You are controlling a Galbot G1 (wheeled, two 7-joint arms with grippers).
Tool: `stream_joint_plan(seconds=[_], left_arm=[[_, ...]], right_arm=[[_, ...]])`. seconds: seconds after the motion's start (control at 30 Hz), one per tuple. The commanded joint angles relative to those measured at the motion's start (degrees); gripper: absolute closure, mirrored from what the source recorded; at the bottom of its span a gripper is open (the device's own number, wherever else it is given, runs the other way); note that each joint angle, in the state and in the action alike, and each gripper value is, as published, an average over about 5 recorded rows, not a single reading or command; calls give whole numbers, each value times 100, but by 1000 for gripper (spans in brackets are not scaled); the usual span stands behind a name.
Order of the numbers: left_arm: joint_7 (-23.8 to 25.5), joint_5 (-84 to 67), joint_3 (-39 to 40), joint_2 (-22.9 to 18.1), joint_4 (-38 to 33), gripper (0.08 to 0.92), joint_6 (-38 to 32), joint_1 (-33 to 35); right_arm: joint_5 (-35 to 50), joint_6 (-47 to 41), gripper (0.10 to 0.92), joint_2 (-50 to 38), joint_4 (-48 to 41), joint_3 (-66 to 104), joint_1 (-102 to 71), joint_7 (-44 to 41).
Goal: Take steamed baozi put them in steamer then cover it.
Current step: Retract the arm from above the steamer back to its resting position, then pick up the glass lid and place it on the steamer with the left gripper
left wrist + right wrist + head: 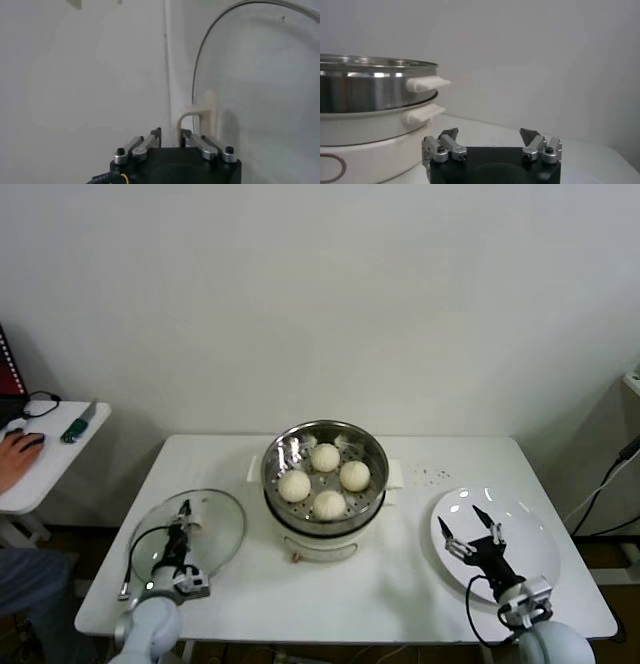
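Left tool (184, 511) narrowed around the lid (190, 536) handle (197, 117); right tool (471, 527) wide over the plate (530, 534).
The glass lid looks heavy, slippery and breakable; that bar handle at its centre is the safest hold.

I read no text, label, brand, number or sign on anything before me; the pot base's front mark is too small to make out.
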Motion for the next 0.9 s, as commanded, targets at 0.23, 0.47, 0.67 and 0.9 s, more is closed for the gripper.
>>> stream_joint_plan(seconds=[0.23, 0.47, 0.67, 0.9], left_arm=[[-74, -160, 22, 257, -1076, 849, 443, 389], [28, -213, -3, 629, -2463, 849, 1239, 1015], [373, -230, -8, 982, -3592, 849, 1920, 1417], [378, -778, 293, 1553, -4125, 849, 2304, 1396]], right_arm=[[-67, 111, 203, -1, -74, 42, -12, -38], [-23, 126, 203, -156, -142, 82, 15, -24], [38, 137, 203, -380, -188, 145, -64, -52], [-54, 127, 203, -402, -300, 89, 40, -47]])
